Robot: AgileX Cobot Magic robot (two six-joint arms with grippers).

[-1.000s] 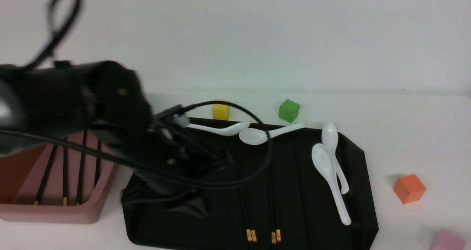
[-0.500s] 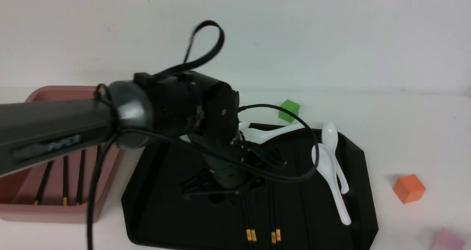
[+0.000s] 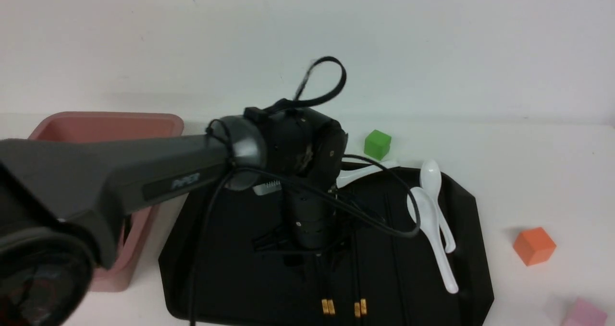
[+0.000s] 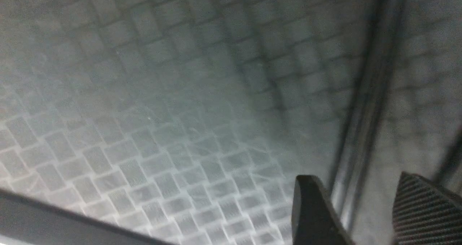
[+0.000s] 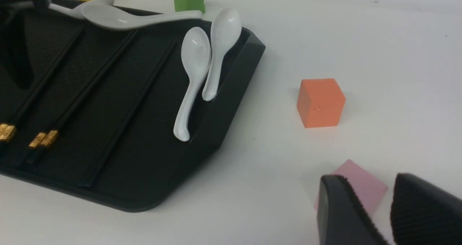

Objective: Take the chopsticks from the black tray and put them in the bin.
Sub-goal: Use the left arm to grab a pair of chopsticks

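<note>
**Left claw straddling chopsticks on the tray**

The long, thin black chopsticks with small gold bands [image 3: 328, 307] lay flat on the floor of the large glossy black tray with cut corners [image 3: 226, 283]. Their long axis ran near to far. The banded ends pointed toward the tray's near edge, in two side-by-side pairs. The deep dusty-pink plastic bin [image 3: 110, 119] stood on the white tabletop [image 3: 543, 172] just left of the tray, largely hidden behind the left arm.

The left claw [image 4: 357, 178] pointed down over the middle of the tray, above the left pair. Its two fingers [image 4: 310, 209] were apart, with blurred chopstick shafts running between them. Whether the pads touched the shafts could not be told.

The right claw [image 5: 368, 178] hovered over the tabletop right of the tray, on the near side of a pale pink cube [image 5: 361, 187]. Its fingers showed a narrow gap and held nothing.

White soup spoons [image 3: 430, 230] lay along the tray's right and far sides. A green cube [image 3: 377, 144] sat beyond the far rim, and an orange cube [image 3: 534, 245] sat well to the right.
</note>
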